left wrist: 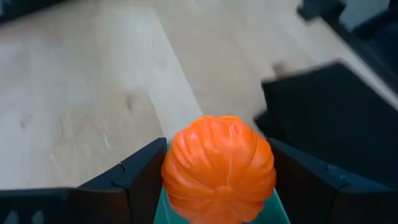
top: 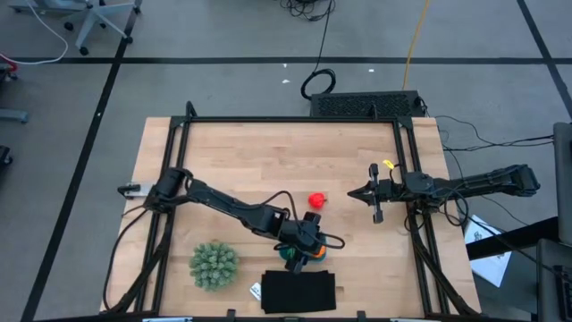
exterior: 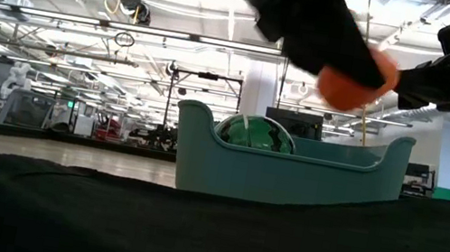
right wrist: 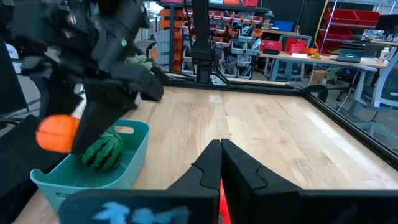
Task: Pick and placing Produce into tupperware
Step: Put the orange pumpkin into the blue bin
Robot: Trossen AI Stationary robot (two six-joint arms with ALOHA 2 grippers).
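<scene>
Holding small ribbed orange plastic ball (left wrist: 219, 168) across its middle in left pincer (left wrist: 217, 177) above shallow teal plastic tupperware (exterior: 291, 172); seemingly light, stiff, slippery.

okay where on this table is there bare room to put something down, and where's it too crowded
Bare wood fills the table's far half, beyond the red fruit and the shut right gripper. The near edge is crowded: spiky pale-green plant, black flat rectangle, teal plastic container, and above it the left gripper holding the orange ball.
</scene>
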